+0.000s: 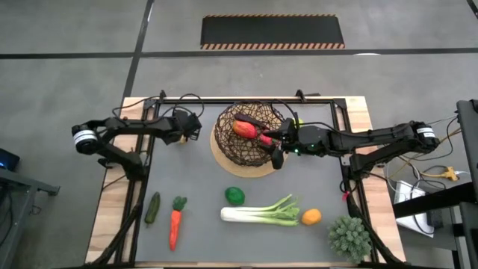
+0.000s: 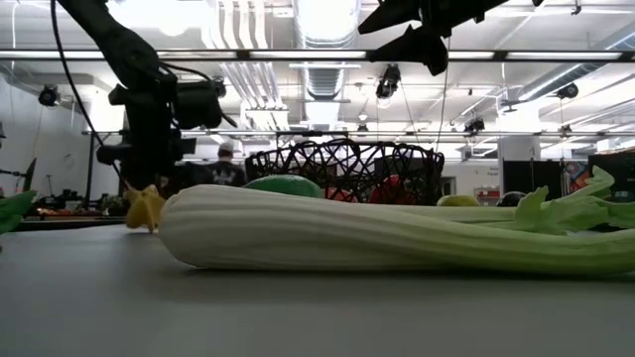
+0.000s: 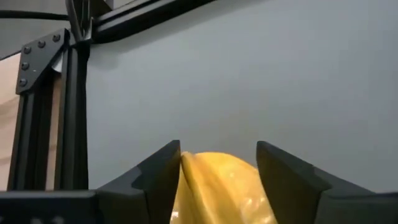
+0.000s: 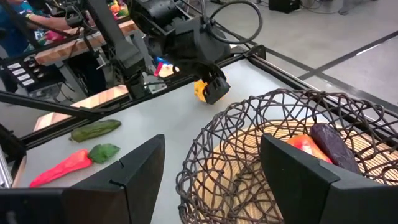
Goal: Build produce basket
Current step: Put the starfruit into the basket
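Observation:
The yellow pepper [image 3: 217, 186] sits at the table's far left between the fingers of my left gripper [image 1: 188, 128], which comes down on it at a slant. It also shows in the low view [image 2: 144, 208] and the right wrist view [image 4: 200, 91]. The dark wire basket [image 1: 233, 146] stands on its pale disc at the far middle, with a red pepper [image 1: 245, 128] and a dark eggplant [image 4: 333, 146] inside. My right gripper [image 4: 214, 180] hangs open above the basket's right rim with nothing in it. My left gripper is closing on the yellow pepper between its two fingers, which lie on the pepper's two opposite sides [image 3: 189, 180]. The fingers come slanting down from the table's left. In the low view the pepper's underside [image 2: 145, 226] rests on the table.
Along the near half of the table lie a cucumber [image 1: 153, 208], a carrot [image 1: 174, 224], a green fruit [image 1: 235, 196], a leek [image 1: 261, 214] and an orange [image 1: 311, 217]. A spiky green plant [image 1: 349, 237] stands at the near right corner. A black frame rail [image 3: 74, 112] runs beside the left gripper.

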